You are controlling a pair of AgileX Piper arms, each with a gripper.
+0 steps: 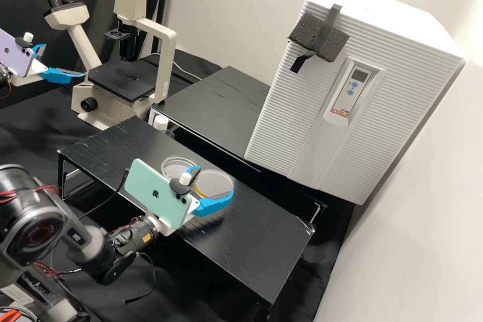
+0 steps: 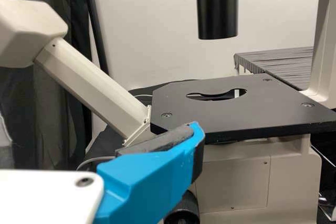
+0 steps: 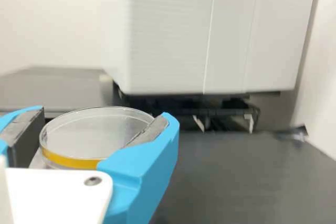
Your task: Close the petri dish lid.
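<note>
In the high view my right gripper (image 1: 213,181) is over the bench, its fingers shut on opposite sides of a clear round petri dish part (image 1: 215,184) with a yellow edge. A second clear round part (image 1: 175,165) lies beside it, towards the microscope. The right wrist view has the right gripper (image 3: 97,132) with a pad on each side of the yellow-edged part (image 3: 100,129). This part is raised off the bench. My left gripper (image 1: 63,60) stands open by the microscope, its fingers apart; one blue finger (image 2: 152,182) shows in the left wrist view.
A microscope (image 1: 126,80) stands beyond the bench's far-left end, with a small white-capped bottle (image 1: 160,123) near its base. A large white incubator (image 1: 352,85) is behind the black bench (image 1: 251,241) at the right. A dark cable hangs by the right arm's phone.
</note>
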